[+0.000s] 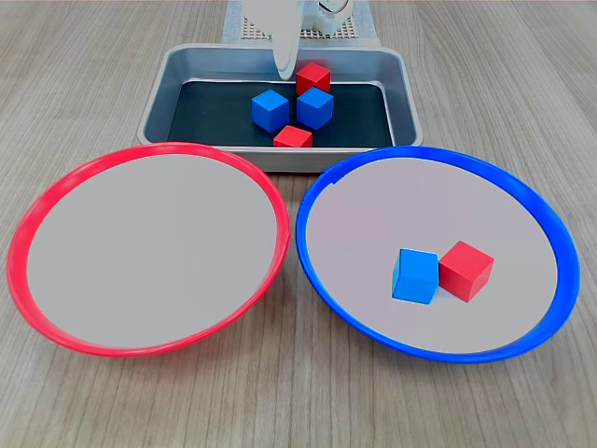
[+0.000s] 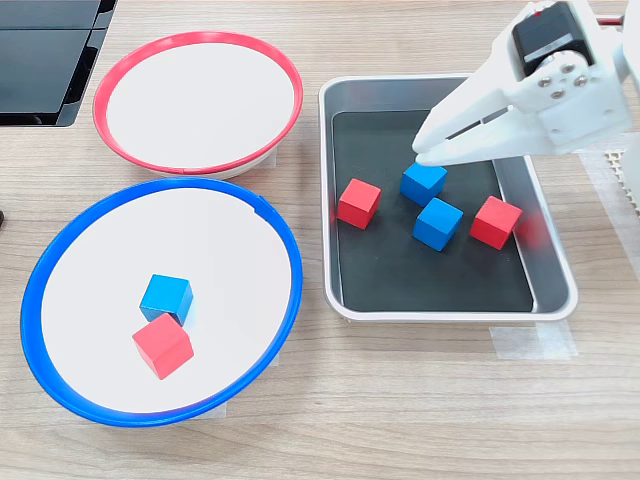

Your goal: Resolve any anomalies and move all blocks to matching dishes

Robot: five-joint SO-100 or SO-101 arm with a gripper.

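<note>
fingers (image 2: 428,150): pressed together, holding nothing | tips just above a blue block (image 2: 423,183) | location: over grey tray (image 2: 551,255)

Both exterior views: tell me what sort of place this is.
Probably a tabletop robot test bench, not a kitchen: a wood-grain table, a white gripper over a taped-down metal tray, and colour-rimmed dishes, one holding small sorting cubes.

**Bright, even light; both views sharp**

Soft overhead light fills both exterior views. The blocks (image 2: 165,297) cast only faint shadows. The tray (image 1: 403,103) rim shows mild glare. The gripper (image 1: 283,67) looks slightly soft in the first exterior view; edges stay undistorted.
</note>
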